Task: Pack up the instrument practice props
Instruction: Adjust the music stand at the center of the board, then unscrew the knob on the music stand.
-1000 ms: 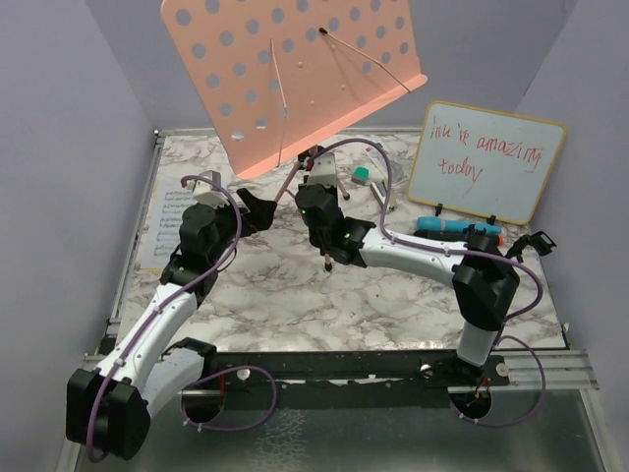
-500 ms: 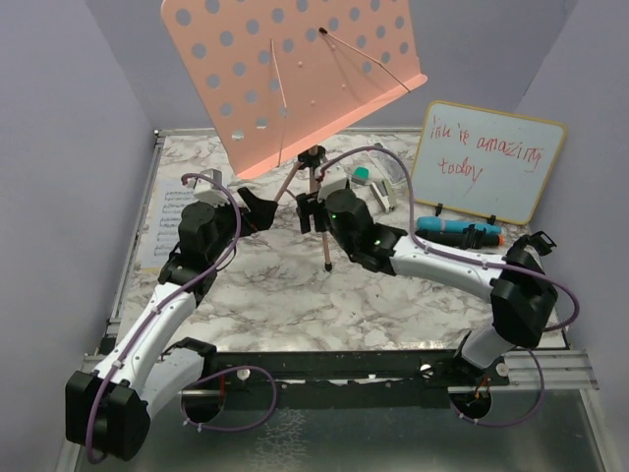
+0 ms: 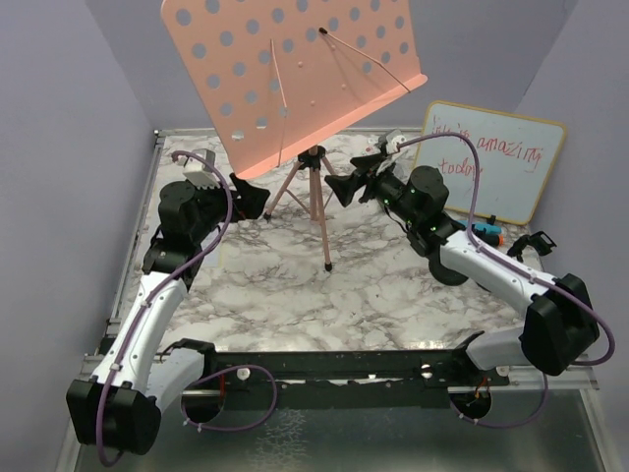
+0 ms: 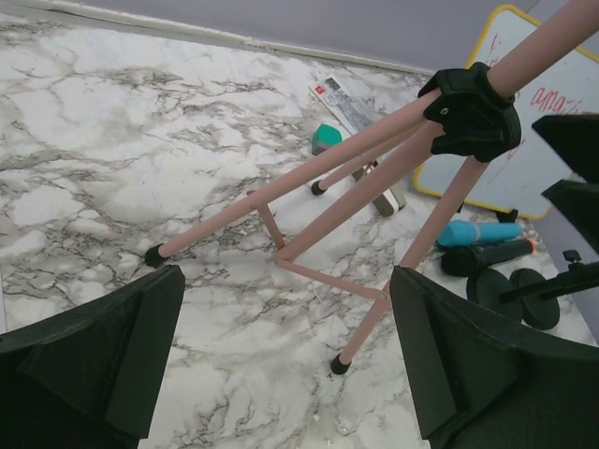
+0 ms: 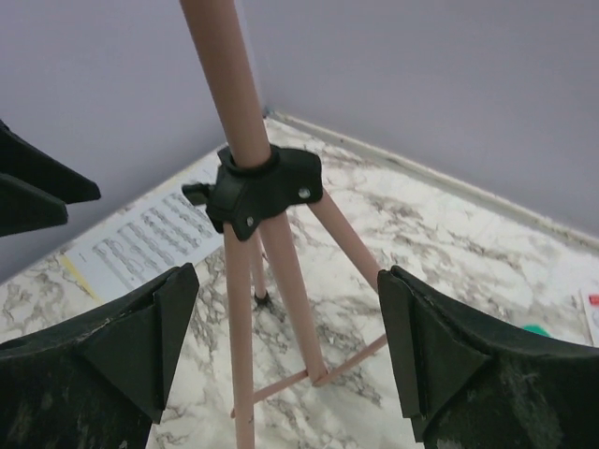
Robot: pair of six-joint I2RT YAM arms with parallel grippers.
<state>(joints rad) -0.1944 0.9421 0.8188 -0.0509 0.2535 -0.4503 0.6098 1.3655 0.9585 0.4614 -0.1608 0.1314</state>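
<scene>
Two end effectors sit either side of the pink music stand (image 3: 295, 69), and neither has hold of it. Your left end effector (image 3: 251, 200) is to the left of the tripod with its fingers (image 4: 103, 346) spread wide and nothing between them. In its wrist view the legs lie beyond the fingertips. Your right end effector (image 3: 346, 185) is just to the right of the tripod, also with its fingers (image 5: 440, 355) apart. It points at the black hub (image 5: 257, 187) where the legs meet the post, and does not touch it.

The music stand is upright on its three legs around the middle of the counter (image 3: 393, 295), a little toward the far edge. One foot (image 3: 327, 265) reaches out nearest to you. Its perforated rack is tilted, high above the far half of the counter.

Sheet music (image 5: 140, 248) lies flat by the counter's left edge. Toward the right edge, the blue microphone (image 4: 477, 232) and the black microphone (image 4: 489, 255) lie side by side, with two round black stand bases (image 4: 538, 301) just beside them. A green eraser (image 4: 325, 137) sits farther back. The whiteboard (image 3: 491, 162) with red writing stands propped at the far right corner.
</scene>
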